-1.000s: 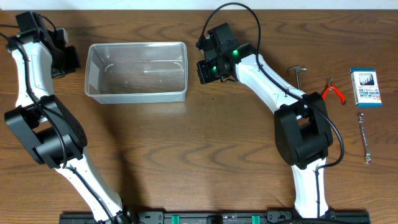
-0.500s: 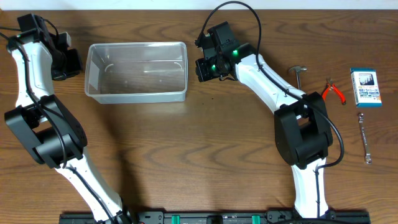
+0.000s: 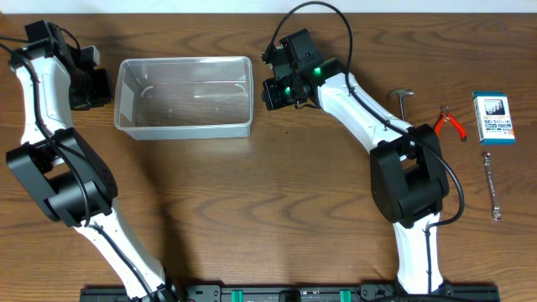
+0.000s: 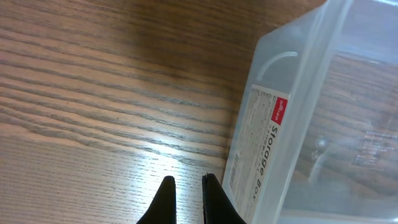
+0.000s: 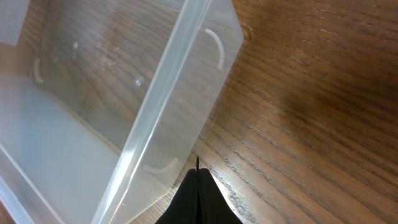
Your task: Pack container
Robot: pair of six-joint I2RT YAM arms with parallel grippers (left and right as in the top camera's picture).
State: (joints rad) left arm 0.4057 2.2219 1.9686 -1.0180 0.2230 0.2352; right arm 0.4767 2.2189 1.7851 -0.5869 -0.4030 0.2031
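- Far part of the wooden bench [image 3: 252,210], left of centre: clear rectangular container [image 3: 185,96], upright, open side up, long sides running left to right, wood grain visible through its floor.
- Just beside the container's left short wall: left gripper [image 4: 188,182], closed down to a slim gap, only bare wood showing between the two dark fingers [image 4: 166,186], nothing held.
- Seen from the left wrist: a white label reading "Storage Box" on that wall, the nearer finger close against it; contact or not, cannot tell.
- Just beside the container's right short wall: right gripper [image 5: 198,171], fully closed, fingers pressed into one black point, nothing held.
- Seen from the right wrist: that point low over the bench, next to the container's lower corner and slightly apart from it.
- Well apart on the right side of the bench: a small hammer [image 3: 404,99], red-handled pliers [image 3: 451,124], a blue-and-white printed box [image 3: 494,119], and nearer the front a slim metal wrench [image 3: 492,186], all lying outside the container.
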